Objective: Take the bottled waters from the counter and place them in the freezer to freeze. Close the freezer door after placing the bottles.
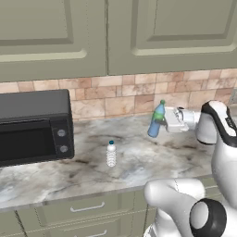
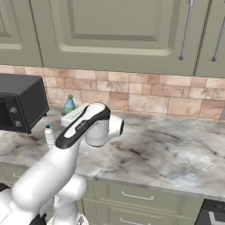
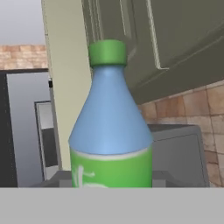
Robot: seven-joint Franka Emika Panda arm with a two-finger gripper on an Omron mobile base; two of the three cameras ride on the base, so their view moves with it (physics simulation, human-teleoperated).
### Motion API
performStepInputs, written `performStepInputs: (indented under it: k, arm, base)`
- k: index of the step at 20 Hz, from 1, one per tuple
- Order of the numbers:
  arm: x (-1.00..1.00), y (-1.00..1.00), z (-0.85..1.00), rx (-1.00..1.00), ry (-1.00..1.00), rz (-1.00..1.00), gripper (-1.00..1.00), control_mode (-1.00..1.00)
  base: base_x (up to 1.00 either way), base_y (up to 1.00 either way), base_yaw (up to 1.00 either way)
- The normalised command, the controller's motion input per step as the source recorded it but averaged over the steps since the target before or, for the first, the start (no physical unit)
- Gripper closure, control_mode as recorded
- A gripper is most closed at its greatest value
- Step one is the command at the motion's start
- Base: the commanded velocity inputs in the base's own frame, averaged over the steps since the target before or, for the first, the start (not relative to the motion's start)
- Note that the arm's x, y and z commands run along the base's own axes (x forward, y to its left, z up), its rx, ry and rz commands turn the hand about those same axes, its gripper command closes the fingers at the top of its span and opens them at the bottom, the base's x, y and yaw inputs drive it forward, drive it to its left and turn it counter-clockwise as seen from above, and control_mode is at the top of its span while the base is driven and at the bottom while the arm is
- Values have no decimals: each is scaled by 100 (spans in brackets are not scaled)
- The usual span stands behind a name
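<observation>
Bottled waters, two items. Item one: blue bottle [image 1: 156,121], green cap, clamped at its label in the closed gripper [image 1: 163,120], tilted and lifted clear of the counter [image 1: 139,162], apparently for carrying to the freezer [image 3: 26,127], seen grey beyond it in the hand view. Item two: clear ribbed bottle [image 1: 111,153], upright mid-counter, well apart from the first, near the front edge. Black microwave [image 1: 34,126] stands left; open stone lies right. Brick backsplash [image 1: 120,99] closes the rear
</observation>
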Motion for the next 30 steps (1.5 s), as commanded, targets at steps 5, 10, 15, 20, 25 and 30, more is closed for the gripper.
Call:
performStepInputs:
  k: [5,10,15,20,25,30]
  arm:
    - [-85,-5,54,-12,3,-3,100,-100]
    - [-50,0,80,-15,3,-3,100,-100]
    - [-63,0,42,-7,15,-1,100,-100]
    - [-68,0,27,-3,-10,10,100,-100]
    - [-38,0,21,-6,-31,8,100,-100]
    - [-7,-4,0,1,-10,0,100,-100]
  base:
    - [0,0,0]
    - [0,0,0]
    - [0,0,0]
    - [0,0,0]
    - [0,0,0]
    - [0,0,0]
